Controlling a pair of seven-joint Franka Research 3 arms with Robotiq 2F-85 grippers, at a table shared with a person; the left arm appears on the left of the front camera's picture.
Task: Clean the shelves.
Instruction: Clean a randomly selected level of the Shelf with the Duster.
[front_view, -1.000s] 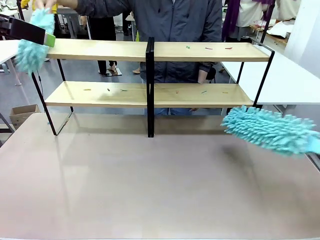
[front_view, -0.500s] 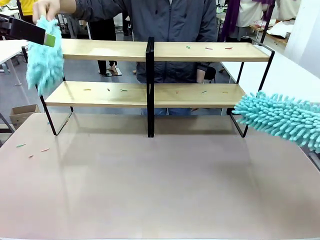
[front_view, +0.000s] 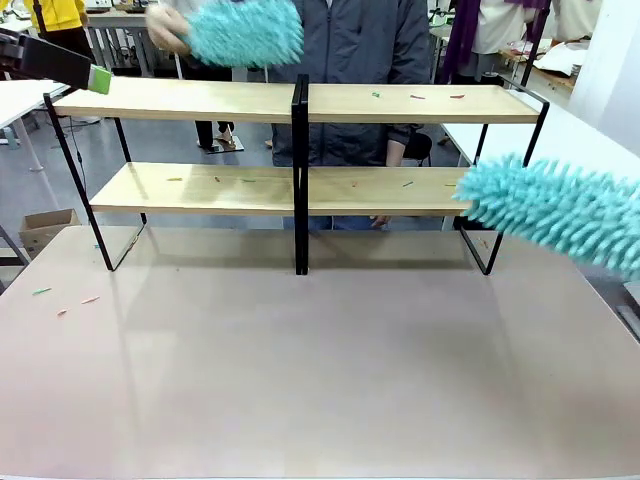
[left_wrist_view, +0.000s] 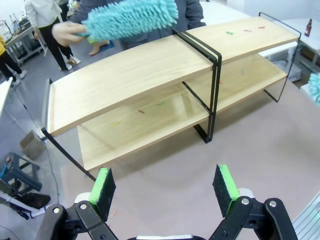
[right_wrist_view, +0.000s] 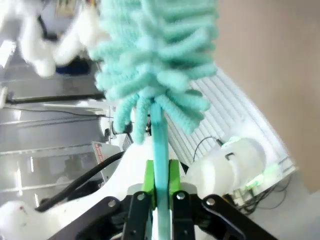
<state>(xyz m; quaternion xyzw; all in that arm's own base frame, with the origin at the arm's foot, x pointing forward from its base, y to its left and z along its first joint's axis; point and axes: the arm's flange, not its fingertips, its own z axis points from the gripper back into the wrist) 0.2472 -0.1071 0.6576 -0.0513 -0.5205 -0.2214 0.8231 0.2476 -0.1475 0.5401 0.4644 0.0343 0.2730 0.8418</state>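
The shelves (front_view: 200, 100), two long light wooden boards in a black frame, stand across the far side of the table, also the shelves (left_wrist_view: 135, 70) in the left wrist view. Small coloured scraps (front_view: 417, 97) lie on both boards. My right gripper (right_wrist_view: 161, 172) is shut on the handle of a teal fluffy duster (right_wrist_view: 155, 60). Its head, the duster (front_view: 555, 210), hovers by the lower board's right end. My left gripper (left_wrist_view: 165, 185) is open and holds nothing. It hangs high at the rack's left end, the left gripper (front_view: 95, 75). A person's hand holds a second teal duster (front_view: 245, 30) above the top board.
The person stands close behind the rack's middle. A few scraps (front_view: 40, 291) lie on the brown table (front_view: 320, 380) at the left. White tables (front_view: 580, 150) flank the rack on both sides, and a cardboard box (front_view: 45, 228) sits on the floor at left.
The person's duster swept down past the rack's left end, then up and right above the top board. My right duster rose and moved left toward the lower board. Scraps appeared on the table.
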